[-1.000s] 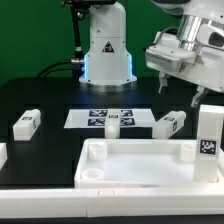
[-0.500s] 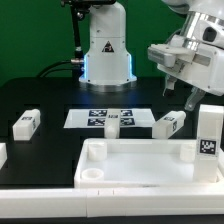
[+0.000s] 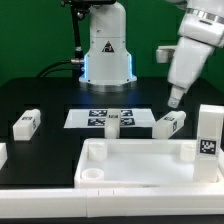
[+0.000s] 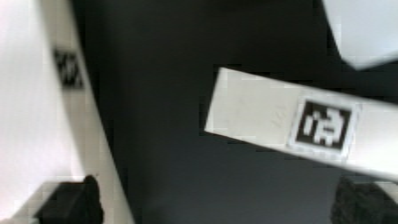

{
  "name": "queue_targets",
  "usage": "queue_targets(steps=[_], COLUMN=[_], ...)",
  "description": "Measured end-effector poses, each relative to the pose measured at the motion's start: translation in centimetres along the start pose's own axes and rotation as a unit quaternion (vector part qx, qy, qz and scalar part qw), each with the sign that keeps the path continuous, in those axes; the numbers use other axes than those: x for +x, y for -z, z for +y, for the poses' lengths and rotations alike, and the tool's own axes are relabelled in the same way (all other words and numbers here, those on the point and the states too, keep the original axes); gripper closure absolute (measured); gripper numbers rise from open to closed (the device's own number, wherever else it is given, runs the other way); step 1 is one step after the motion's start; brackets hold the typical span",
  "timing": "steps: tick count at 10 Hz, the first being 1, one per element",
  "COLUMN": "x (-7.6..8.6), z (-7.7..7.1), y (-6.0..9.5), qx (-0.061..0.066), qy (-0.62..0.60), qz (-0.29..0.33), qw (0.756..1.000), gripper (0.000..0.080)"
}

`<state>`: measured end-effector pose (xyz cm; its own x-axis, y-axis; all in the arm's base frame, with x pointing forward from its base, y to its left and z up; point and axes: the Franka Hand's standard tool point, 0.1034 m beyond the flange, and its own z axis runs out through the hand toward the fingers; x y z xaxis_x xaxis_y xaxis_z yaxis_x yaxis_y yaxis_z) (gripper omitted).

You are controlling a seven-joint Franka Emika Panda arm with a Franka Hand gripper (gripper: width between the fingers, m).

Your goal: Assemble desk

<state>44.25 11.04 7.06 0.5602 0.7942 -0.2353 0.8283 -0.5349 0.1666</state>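
Note:
The desk's wide rimmed white panel (image 3: 140, 166) lies at the front of the black table. One short white leg with a tag (image 3: 169, 124) lies just behind the panel's right end; it also shows in the wrist view (image 4: 294, 125). My gripper (image 3: 175, 97) hangs a little above and behind this leg, pointing down. In the wrist view the gripper (image 4: 222, 208) is open and empty, with dark fingertips (image 4: 71, 205) far apart at the picture's edges. Another leg (image 3: 27, 122) lies at the exterior view's left. A leg (image 3: 209, 130) stands upright at the panel's right corner.
The marker board (image 3: 100, 117) lies behind the panel in the middle, with a small white part (image 3: 113, 124) lying at its front edge. The white robot base (image 3: 105, 50) stands at the back. A white tagged edge (image 4: 45, 90) runs along one side of the wrist view.
The hand has turned from a tilted, sideways pose to point downward, and its fingertips have stayed at about the same height, near the lying leg at the exterior view's right. No part has moved.

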Motion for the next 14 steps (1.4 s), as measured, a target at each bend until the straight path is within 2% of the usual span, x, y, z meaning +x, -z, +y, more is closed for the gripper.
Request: queue_targets(steps=[1, 5, 6, 7, 8, 9, 10, 11, 13, 14], x=[-0.6, -0.3, -0.5, -1.5, -2.1, -2.1, -2.0, -1.5, -1.5, -1.3], z=[-0.5, -0.7, -0.7, -0.1, 0.6, 1.4, 1.7, 1.4, 1.3, 1.2], y=[-0.7, -0.7, -1.0, -2.3, -3.0, -3.0, -2.7, -2.5, -2.5, -2.5], qx=[0.025, 0.028, 0.037, 0.069, 0.106, 0.137, 0.141, 0.136, 0.138, 0.148], qy=[-0.082, -0.181, -0.222, -0.298, -0.385, -0.444, -0.466, -0.497, -0.547, -0.586], qz=[-0.012, -0.009, -0.012, -0.019, -0.029, -0.03, -0.031, -0.035, -0.044, -0.047], qw=[0.996, 0.983, 0.974, 0.952, 0.917, 0.885, 0.873, 0.856, 0.825, 0.795], gripper=[0.015, 0.015, 0.015, 0.015, 0.015, 0.015, 0.015, 0.015, 0.015, 0.015])
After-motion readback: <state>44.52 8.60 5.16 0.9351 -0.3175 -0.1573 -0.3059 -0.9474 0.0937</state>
